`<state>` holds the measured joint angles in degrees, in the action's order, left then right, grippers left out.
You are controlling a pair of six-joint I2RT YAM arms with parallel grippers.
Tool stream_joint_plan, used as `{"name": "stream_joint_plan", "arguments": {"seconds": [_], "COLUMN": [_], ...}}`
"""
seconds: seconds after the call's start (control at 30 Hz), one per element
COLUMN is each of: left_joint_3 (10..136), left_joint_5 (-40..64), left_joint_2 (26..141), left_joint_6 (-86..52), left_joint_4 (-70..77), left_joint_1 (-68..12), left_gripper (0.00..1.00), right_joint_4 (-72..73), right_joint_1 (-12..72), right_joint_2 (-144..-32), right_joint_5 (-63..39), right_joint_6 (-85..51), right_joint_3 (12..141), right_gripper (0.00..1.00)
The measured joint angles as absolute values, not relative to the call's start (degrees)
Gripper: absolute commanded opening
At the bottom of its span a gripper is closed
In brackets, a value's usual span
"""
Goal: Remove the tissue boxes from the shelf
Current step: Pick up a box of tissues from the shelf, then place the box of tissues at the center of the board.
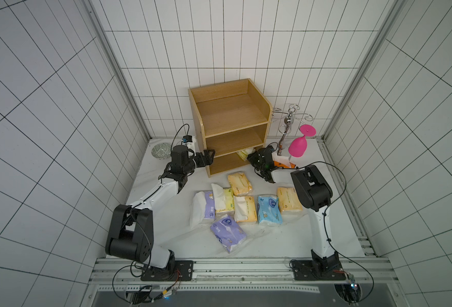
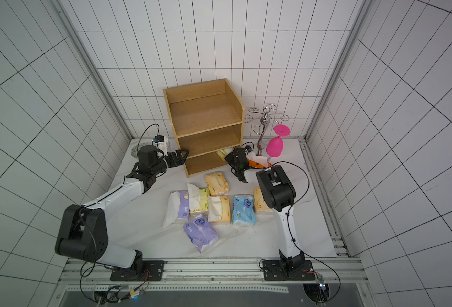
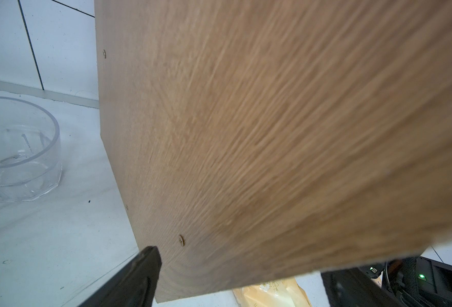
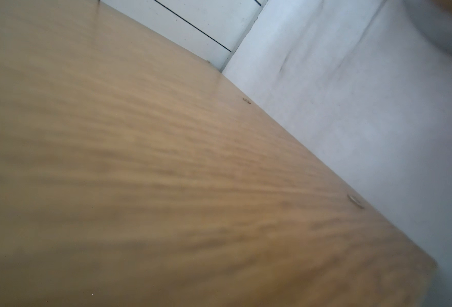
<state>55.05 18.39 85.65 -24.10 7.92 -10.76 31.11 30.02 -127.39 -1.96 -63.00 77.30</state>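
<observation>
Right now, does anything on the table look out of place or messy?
Yes: white tissue spills from the leftmost purple pack and the yellow pack on the table, and the pink goblet beside the shelf is upside down and tilted.

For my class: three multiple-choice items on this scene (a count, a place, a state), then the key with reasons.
1. Purple plastic-wrapped tissue packs on the white table: A) one; B) two; C) four.
2. The blue plastic-wrapped tissue pack lies: A) on a purple pack; B) between two pale orange packs; C) far from every pack.
3. The jaws of the black left gripper stand: A) open; B) shut on a purple pack; C) shut on the blue pack.
Key: 1 B, two wrappers are purple; 2 B, orange packs flank it; 3 A, they stand wide apart.
</observation>
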Motion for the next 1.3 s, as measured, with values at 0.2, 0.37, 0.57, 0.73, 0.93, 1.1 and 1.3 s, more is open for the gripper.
{"name": "stream_joint_plan", "arguments": {"seconds": [0.2, 0.37, 0.57, 0.73, 0.93, 1.1, 1.3], "left_joint_3": [55.07, 55.05, 55.07, 55.07, 55.05, 55.05, 54.35], "left_joint_5": [18.74, 19.09, 19.27, 19.07, 17.67, 15.99, 13.58], "left_joint_2": [85.62, 85.58, 85.58, 85.49, 83.79, 81.45, 77.93], "left_joint_6": [-24.12, -24.16, -24.67, -25.10, -25.47, -25.69, -26.65], "left_joint_4": [7.92, 7.92, 7.92, 7.64, 6.02, 4.78, 3.44], "left_joint_1": [-10.76, -10.76, -10.83, -11.42, -13.32, -15.33, -16.71], "left_gripper": [0.96, 0.97, 0.96, 0.96, 0.96, 0.96, 0.96], "right_joint_4": [29.10, 27.64, 25.04, 22.41, 20.05, 18.96, 15.92], "right_joint_1": [30.35, 31.33, 32.29, 32.71, 32.77, 33.08, 33.23], "right_joint_2": [-120.97, -115.26, -109.32, -104.05, -97.95, -93.01, -86.89], "right_joint_5": [-3.62, -5.32, -6.57, -5.65, -3.31, -1.83, -0.64], "right_joint_6": [-61.76, -60.64, -58.85, -57.39, -56.45, -55.96, -54.85], "right_joint_3": [70.52, 64.86, 58.94, 52.97, 46.15, 40.38, 35.73], "right_gripper": [0.00, 0.00, 0.00, 0.00, 0.04, 0.20, 0.27]}}
